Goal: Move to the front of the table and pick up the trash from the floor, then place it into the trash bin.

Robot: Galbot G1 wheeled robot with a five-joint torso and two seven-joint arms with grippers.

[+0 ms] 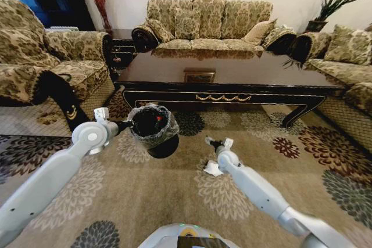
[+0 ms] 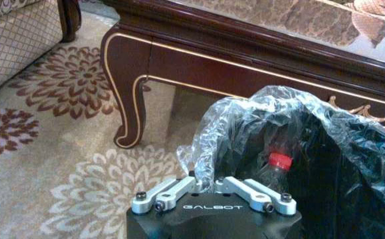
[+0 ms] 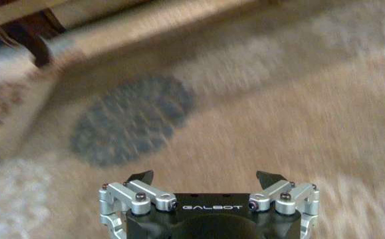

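Observation:
My left gripper [image 1: 124,126] is shut on the rim of the black trash bin [image 1: 156,132], which it holds off the floor in front of the table [image 1: 232,76] with its clear bag folded over the edge. In the left wrist view, the gripper [image 2: 205,180] pinches the bag at the trash bin [image 2: 351,174] rim. A clear bottle with a red cap [image 2: 279,160] lies inside. My right gripper [image 1: 210,142] hangs open over the floor [image 1: 174,201], just beyond a crumpled white paper [image 1: 212,169] beside its wrist. Nothing sits between the open fingers of that gripper [image 3: 205,178].
The table's curved leg [image 2: 127,114] stands close to the bin. Sofas surround the carpet: one at the left [image 1: 40,62], one behind the table [image 1: 209,24], one at the right [image 1: 349,68]. A dark flower medallion [image 3: 132,119] lies beyond the right gripper.

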